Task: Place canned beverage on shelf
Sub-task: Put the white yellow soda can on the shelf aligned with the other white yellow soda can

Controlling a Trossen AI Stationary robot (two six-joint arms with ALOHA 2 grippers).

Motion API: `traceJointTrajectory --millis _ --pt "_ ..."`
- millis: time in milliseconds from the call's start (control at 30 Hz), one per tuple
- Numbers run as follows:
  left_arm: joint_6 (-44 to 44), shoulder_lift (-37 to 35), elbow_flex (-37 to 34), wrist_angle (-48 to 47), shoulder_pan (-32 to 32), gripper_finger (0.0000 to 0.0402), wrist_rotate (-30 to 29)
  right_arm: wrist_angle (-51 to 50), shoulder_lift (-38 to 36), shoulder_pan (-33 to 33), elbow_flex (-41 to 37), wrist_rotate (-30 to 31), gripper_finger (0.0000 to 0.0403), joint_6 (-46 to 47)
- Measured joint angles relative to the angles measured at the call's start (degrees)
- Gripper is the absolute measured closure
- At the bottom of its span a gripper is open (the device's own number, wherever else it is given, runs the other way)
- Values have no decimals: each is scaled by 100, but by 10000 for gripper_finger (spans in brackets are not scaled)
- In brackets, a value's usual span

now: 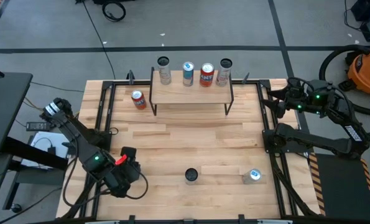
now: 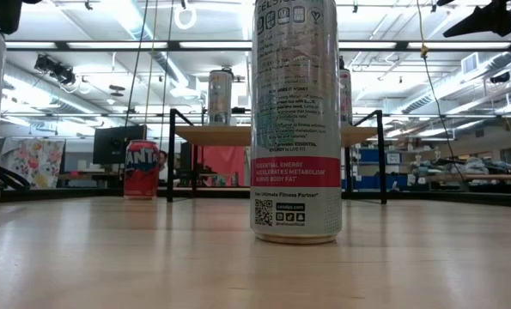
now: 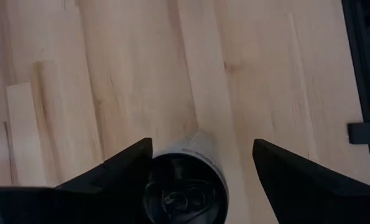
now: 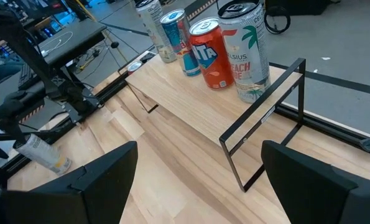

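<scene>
The wooden table (image 1: 191, 143) fills the middle of the high view, its near edge cut off by the picture's bottom. At its far edge stands the shelf (image 1: 191, 94), a light board on thin black legs, with 4 cans in a row along its back: a tall silver can (image 1: 165, 70), a blue can (image 1: 188, 73), an orange can (image 1: 207, 74) and a tall white can (image 1: 224, 71). In the right wrist view the white one reads "CELSIUS" and "PEACH", and the orange one shows large white letters, partly turned away. The front strip of the shelf board is bare.

A red can (image 1: 138, 99) stands on the table just left of the shelf, clear of its leg; in the low view only "ANT" of its label shows.

Near the front edge stand 2 more cans, well apart: a dark-topped can (image 1: 191, 176) at centre and a blue-topped can (image 1: 254, 175) to its right. The low view looks straight at one tall silver can, its top cut off, reading "ESSENTIAL ENERGY", "ACCELERATES METABOLISM", "BURNS BODY FAT" above a QR code; which of the 2 it is I cannot tell.

The left gripper (image 1: 130, 169) hangs near the front left, fingers spread wide, with the dark-topped can's rim between them in its wrist view, untouched. The right gripper (image 1: 277, 102) waits at the far right beside the shelf, fingers spread and holding nothing.

Open board lies between shelf and front cans.
</scene>
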Motion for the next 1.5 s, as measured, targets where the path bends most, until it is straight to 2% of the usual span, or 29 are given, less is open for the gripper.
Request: traceJointTrajectory --millis 867,1100,1500 --pt "-48 -11 -2 -132 166 113 -107 -2 0 1 0 -40 50 -46" --pt "199 -11 -2 -20 162 113 267 -2 -2 2 0 -40 50 -46" --pt "67 -13 -2 41 221 113 289 -4 -1 2 0 -40 50 -46"
